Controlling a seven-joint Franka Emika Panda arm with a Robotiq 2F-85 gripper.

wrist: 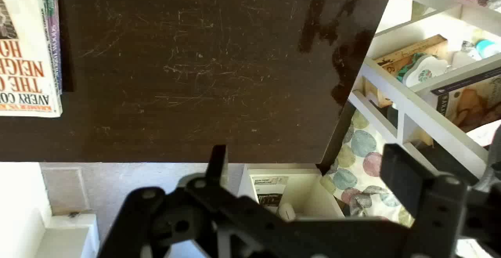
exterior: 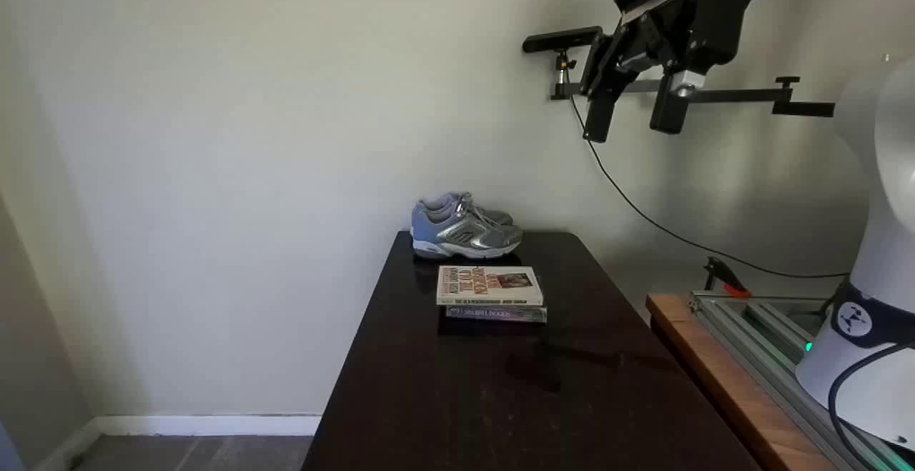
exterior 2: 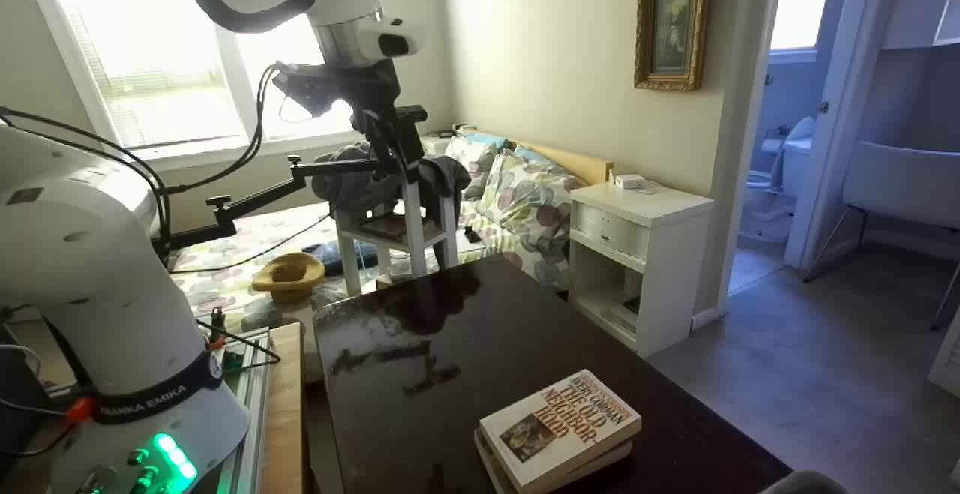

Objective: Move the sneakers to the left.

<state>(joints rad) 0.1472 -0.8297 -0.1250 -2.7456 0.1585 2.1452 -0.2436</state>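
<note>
standing side by side in an exterior view, the sneakers [exterior: 468,236] rest soles down at the far end of the table [exterior: 443,399], toes to the right and heels close to its left edge; the nearer shoe hides much of its mate. i expect them to be light for their bulk and hard to harm. the uppers look soft and would likely give under a squeeze, while the white soles ought to be stiffer and may drag if a shoe is pushed rather than lifted. the best hold is probably one shoe at a time, by the heel collar with one finger inside the opening, or across the laced middle; the low, rounded toe could slip out of a pinch. just on the near side of them lie a pale upper book [exterior: 490,285] and, under it, a purple-spined lower book [exterior: 495,313], which a low approach might knock. farther off, high above the table and to the right, hangs the gripper [exterior: 632,126], its jaws spread wide with nothing between them, well apart from the shoes; the wrist view shows the same broad gap and no sneaker beneath it.
</note>
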